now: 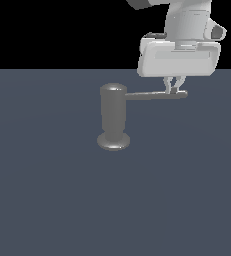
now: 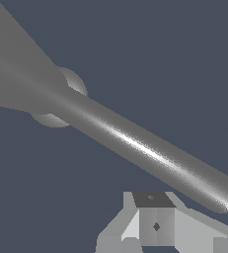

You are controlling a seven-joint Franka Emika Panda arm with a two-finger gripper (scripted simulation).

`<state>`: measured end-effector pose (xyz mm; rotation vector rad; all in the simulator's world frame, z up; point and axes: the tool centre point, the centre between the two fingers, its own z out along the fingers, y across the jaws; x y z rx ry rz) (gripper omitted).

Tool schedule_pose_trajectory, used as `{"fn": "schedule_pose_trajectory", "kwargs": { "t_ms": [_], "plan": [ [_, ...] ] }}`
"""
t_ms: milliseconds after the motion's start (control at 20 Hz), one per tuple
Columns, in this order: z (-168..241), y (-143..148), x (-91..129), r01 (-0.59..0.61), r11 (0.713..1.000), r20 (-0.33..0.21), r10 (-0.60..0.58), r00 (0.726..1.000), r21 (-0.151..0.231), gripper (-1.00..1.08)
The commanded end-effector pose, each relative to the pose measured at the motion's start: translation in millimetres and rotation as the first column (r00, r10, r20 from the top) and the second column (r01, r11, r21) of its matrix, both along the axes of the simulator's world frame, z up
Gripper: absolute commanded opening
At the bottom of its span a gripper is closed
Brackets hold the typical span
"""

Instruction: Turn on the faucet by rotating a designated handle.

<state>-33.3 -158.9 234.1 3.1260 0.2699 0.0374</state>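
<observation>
The faucet (image 1: pixel 113 117) is a dull-grey upright cylinder on a flared round base, standing on the flat grey floor. Its handle (image 1: pixel 154 95), a thin grey rod, sticks out level from near the top toward the exterior view's right. My gripper (image 1: pixel 174 90) hangs over the rod's outer end, fingers close together and holding nothing, their tips down at the rod near its rounded tip. In the wrist view the handle (image 2: pixel 145 148) runs diagonally from the faucet body (image 2: pixel 12 74), and my shut gripper (image 2: pixel 155 220) sits beside the rod, not around it.
A flat dark grey-blue floor (image 1: pixel 47 200) spreads around the faucet. No other objects show in either view.
</observation>
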Motion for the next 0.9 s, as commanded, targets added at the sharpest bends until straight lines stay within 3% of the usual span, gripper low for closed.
{"fn": "schedule_pose_trajectory", "kwargs": {
  "t_ms": [0, 850],
  "plan": [
    [-6, -2, 7, -0.004, 1.0, -0.008, 0.004, 1.0, 0.0, -1.0],
    [-10, -31, 49, 0.008, 1.0, -0.017, -0.008, 1.0, 0.001, -1.0]
  ]
}}
